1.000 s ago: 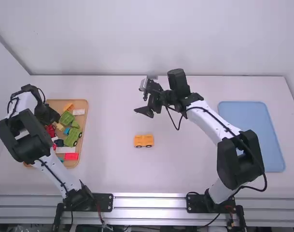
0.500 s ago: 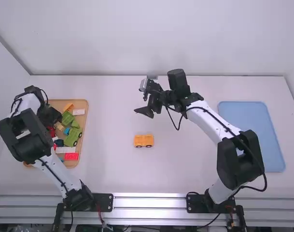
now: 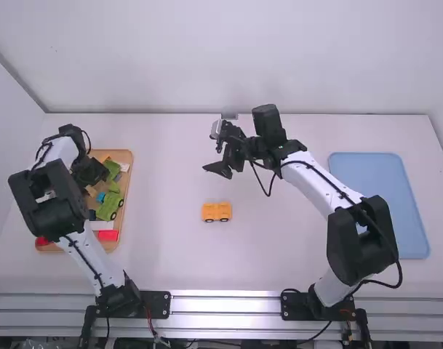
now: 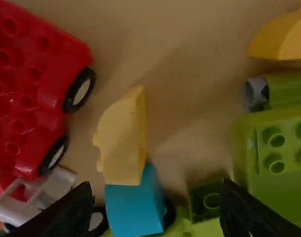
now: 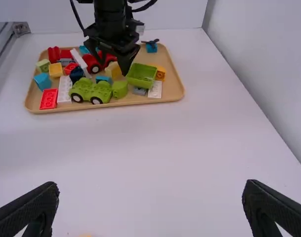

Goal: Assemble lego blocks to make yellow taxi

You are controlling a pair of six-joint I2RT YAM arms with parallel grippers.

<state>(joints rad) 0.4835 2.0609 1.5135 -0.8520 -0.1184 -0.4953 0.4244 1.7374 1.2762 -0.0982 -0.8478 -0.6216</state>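
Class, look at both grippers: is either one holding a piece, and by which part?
Nothing is held: the left gripper and the right gripper both stand open, gripping no piece.

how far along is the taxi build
The yellow wheeled base is out on the table. Nothing is in hand: the left gripper is open over the tray. Left to do: probably add yellow blocks, such as the one below it.
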